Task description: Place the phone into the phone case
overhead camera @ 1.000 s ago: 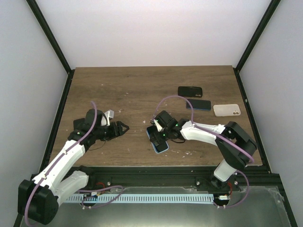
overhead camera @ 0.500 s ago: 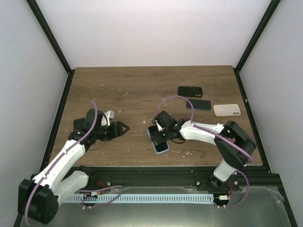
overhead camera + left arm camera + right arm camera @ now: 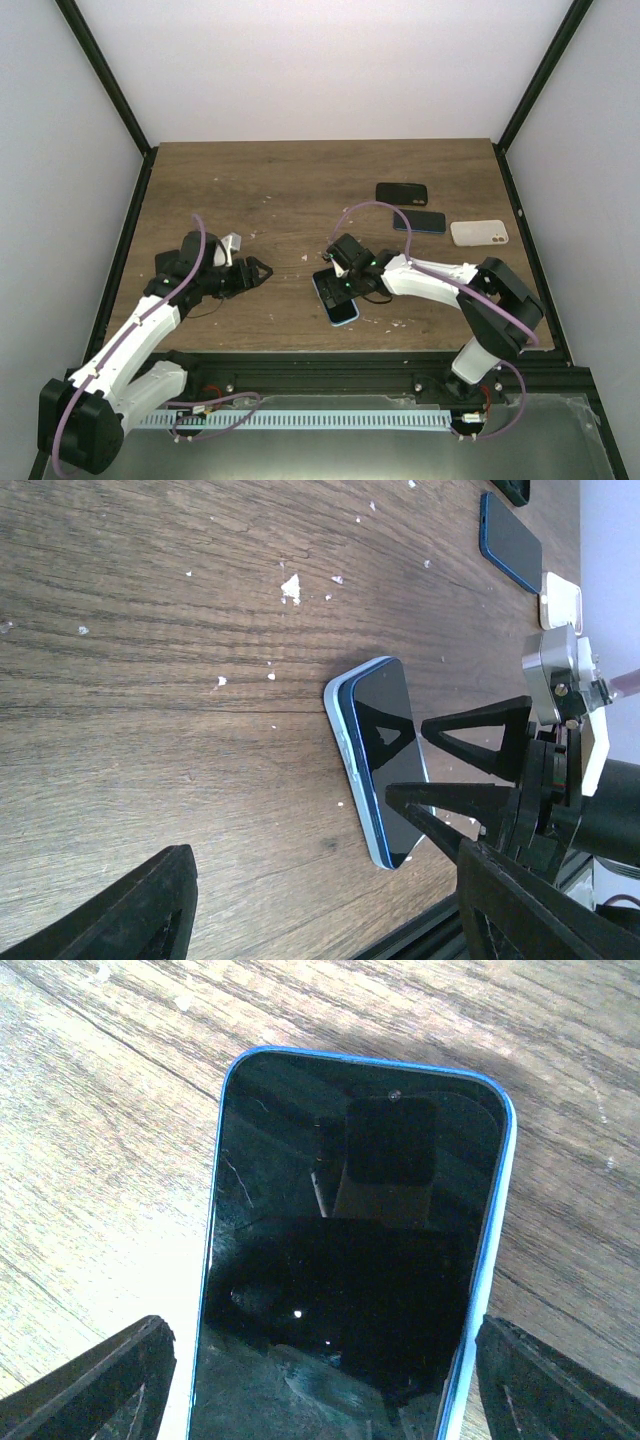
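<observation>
A dark-screened phone (image 3: 338,300) lies face up in a light blue case on the wooden table, near the front middle. In the left wrist view (image 3: 385,750) a blue rim runs round its edge. My right gripper (image 3: 337,283) is open just above the phone's far end, with one finger on each side of it (image 3: 325,1390) and nothing held. My left gripper (image 3: 262,270) is open and empty, to the left of the phone and pointing at it across bare table (image 3: 330,920).
A black phone (image 3: 402,193), a dark blue phone (image 3: 419,221) and a white case (image 3: 479,233) lie at the back right. The table's front edge (image 3: 340,348) is close in front of the cased phone. White specks dot the wood.
</observation>
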Motion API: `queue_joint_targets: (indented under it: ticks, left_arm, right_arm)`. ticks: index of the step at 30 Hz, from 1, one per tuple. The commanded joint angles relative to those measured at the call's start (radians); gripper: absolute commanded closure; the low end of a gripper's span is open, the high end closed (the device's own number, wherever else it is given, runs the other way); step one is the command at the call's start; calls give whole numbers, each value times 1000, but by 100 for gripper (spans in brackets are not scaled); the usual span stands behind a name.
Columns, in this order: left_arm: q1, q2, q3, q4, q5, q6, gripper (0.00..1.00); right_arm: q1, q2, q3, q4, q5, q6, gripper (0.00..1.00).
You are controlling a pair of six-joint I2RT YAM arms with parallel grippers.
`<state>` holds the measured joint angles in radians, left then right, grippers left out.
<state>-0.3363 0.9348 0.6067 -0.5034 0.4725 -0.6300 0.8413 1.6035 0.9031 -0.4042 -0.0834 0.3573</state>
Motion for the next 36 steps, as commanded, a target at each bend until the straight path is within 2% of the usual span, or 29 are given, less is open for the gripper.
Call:
queue_joint_targets:
  ticks: [1, 8, 13, 18, 24, 30, 36]
  left_arm:
    - [-4, 3, 4, 12, 6, -6, 28]
    - [-6, 34, -13, 61, 53, -36, 33]
    - [-7, 54, -9, 80, 62, -48, 35]
    - [-7, 81, 7, 80, 72, -48, 36]
    - [-9, 103, 32, 82, 82, -54, 37]
    - [-10, 126, 43, 75, 83, -47, 38]
    - [-28, 141, 15, 109, 92, -59, 47]
  right_arm:
    - [6, -17, 22, -11, 46, 35, 16]
    - [-38, -9, -15, 59, -55, 47, 18]
    - [-50, 6, -32, 66, -70, 58, 22]
    - [-54, -16, -75, 62, -52, 68, 20]
    - [-61, -45, -136, 84, -121, 83, 19]
    - [-39, -76, -176, 189, -283, 174, 28]
    - [51, -33, -153, 272, -323, 313, 34]
